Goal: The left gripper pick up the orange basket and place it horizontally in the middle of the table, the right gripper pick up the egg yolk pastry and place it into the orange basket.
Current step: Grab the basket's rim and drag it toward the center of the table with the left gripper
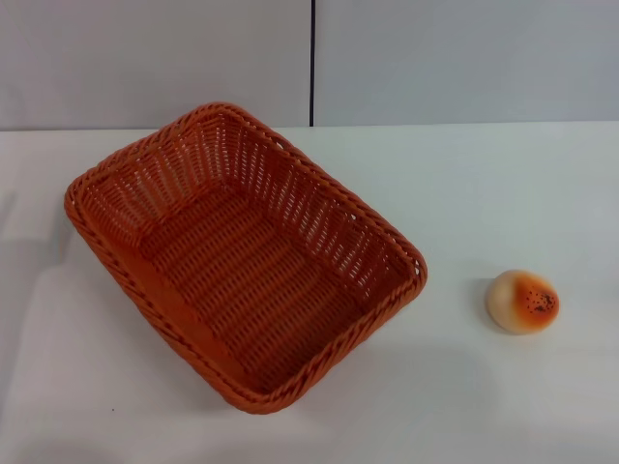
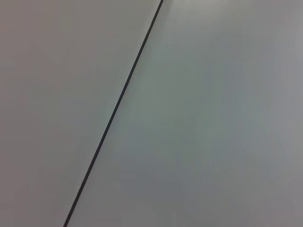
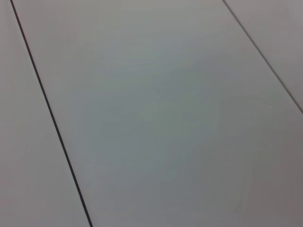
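The orange basket (image 1: 242, 253) lies on the white table (image 1: 484, 184), left of centre in the head view, turned at a slant with one corner toward the front. It holds nothing. To its right, apart from it, sits the egg yolk pastry (image 1: 522, 301), a small cream bun with an orange-brown seeded top. Neither gripper shows in any view. Both wrist views show only a pale grey wall with thin dark seams.
A grey wall with a dark vertical seam (image 1: 312, 63) stands behind the table's far edge. Bare tabletop lies between the basket and the pastry and along the right side.
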You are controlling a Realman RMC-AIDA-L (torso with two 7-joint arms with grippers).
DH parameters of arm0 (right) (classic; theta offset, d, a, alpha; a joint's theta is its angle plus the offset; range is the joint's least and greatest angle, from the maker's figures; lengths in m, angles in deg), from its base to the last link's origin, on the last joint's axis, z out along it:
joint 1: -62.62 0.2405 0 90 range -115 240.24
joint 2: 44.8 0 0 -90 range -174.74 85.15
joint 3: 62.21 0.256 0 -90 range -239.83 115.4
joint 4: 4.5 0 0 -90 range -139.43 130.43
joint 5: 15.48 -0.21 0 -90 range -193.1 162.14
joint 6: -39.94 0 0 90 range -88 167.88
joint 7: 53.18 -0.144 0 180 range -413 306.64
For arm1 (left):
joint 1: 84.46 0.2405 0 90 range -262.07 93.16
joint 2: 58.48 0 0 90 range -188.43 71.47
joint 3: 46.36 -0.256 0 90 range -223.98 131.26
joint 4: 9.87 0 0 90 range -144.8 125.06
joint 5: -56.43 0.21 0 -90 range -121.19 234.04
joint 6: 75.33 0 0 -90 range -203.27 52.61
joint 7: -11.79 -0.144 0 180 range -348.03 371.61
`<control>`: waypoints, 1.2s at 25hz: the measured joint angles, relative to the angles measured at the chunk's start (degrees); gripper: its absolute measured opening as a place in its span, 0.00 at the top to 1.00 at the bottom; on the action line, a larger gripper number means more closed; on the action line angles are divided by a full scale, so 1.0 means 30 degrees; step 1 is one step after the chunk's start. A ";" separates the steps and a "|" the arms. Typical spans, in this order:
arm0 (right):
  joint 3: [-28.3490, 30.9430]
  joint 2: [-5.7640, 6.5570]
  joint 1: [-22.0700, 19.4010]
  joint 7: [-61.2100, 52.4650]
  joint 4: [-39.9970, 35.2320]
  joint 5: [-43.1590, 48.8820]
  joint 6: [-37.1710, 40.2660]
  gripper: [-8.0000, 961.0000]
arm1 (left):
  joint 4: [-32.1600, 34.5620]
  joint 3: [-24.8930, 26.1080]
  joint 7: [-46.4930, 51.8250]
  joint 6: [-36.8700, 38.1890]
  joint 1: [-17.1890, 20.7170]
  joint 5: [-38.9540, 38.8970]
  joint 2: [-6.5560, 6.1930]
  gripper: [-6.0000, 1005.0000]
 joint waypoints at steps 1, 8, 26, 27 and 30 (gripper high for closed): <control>-0.0001 0.0000 0.0013 -0.0003 0.0015 -0.0005 -0.0064 0.17 | 0.0000 -0.0006 0.0003 0.0019 0.0003 0.0001 -0.0006 0.26; -0.0001 0.0000 0.0027 -0.0014 0.0035 -0.0007 -0.0082 0.17 | 0.0011 -0.0212 0.0010 0.0090 0.0011 0.0029 -0.0050 0.26; -0.0471 0.0076 0.0194 -0.0515 -0.0099 0.0208 -0.0018 0.18 | 1.0996 -0.8637 1.1567 -0.0132 -0.1742 0.0088 -0.0204 0.26; -0.0471 0.0076 0.0194 -0.0515 -0.0099 0.0208 -0.0018 0.18 | 1.0996 -0.8637 1.1567 -0.0132 -0.1742 0.0088 -0.0204 0.26; -0.0472 0.0082 0.0156 -0.0518 -0.0106 0.0216 0.0009 0.19 | 1.4767 -1.0440 1.5073 -0.0682 -0.2271 0.0085 -0.0362 0.26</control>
